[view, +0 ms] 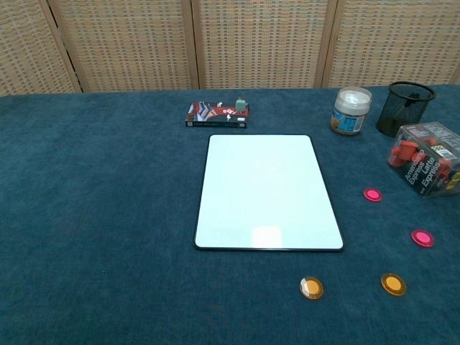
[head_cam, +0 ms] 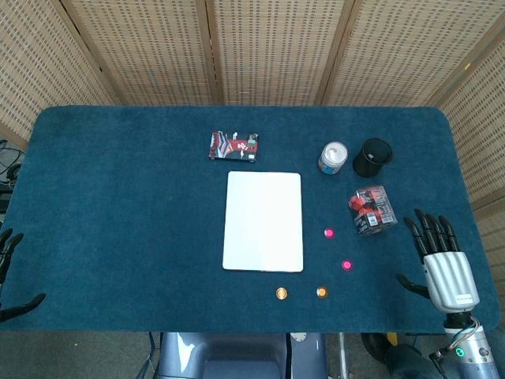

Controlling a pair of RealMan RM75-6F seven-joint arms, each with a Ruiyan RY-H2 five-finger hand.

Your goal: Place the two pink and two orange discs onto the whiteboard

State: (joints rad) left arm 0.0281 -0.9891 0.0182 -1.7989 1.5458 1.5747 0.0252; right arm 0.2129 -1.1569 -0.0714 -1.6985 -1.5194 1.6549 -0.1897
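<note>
With all four discs lying off the whiteboard (head_cam: 263, 221) in front of it or to its right, the released right hand (head_cam: 439, 257) should first pinch the nearest pink disc (head_cam: 346, 265) lightly from above.

The blue-carpeted table (head_cam: 118, 197) bears a whiteboard (head_cam: 263, 221), pink discs (head_cam: 329, 233), orange discs (head_cam: 282, 293), a jar (head_cam: 333, 158), a mesh cup (head_cam: 372, 156) and two boxes (head_cam: 233, 146).

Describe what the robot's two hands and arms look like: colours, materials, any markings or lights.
The right hand has black fingers and a black thumb on a ribbed silver metal palm. Below it sits a grey wrist section with a small green light, joined to a darker arm. Of the left hand, only slim black fingers show at the frame's edge; its palm and arm are out of sight. The chest view shows neither.
</note>
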